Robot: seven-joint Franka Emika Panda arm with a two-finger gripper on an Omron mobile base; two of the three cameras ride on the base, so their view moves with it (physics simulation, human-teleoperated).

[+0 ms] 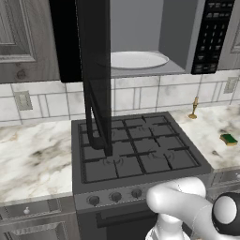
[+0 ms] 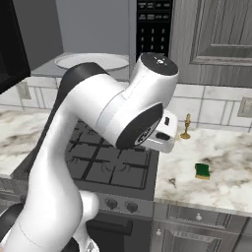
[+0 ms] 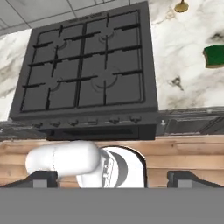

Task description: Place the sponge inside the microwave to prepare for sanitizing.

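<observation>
I've got the gripper [image 3: 111, 178] wide open, nothing between the fingertips [image 3: 43, 178], hanging high over the floor in front of the stove [image 1: 136, 147] and looking down at it. In the right base view the arm [image 2: 98, 123] is folded up in front of the stove.

Sponge [image 2: 202, 170] lies flat, green side up, on the marble surface [image 2: 216, 162] right of the stove, nearer the front edge than the back wall; nothing is touching it. In the hand view the sponge [image 3: 214, 56] is cut by the right border. In the left base view the sponge [image 1: 228, 138] is near that picture's right edge.

A small brass stand [image 1: 194, 108] is upright at the back of the same surface, by the tiled wall, well apart from the sponge.

Microwave [image 1: 213, 35] above the stove, door [image 1: 96, 70] swung fully open to its left, hanging over the burners. Inside, white round plate [image 1: 136, 59] on the grey floor. Keypad on the right.
</observation>
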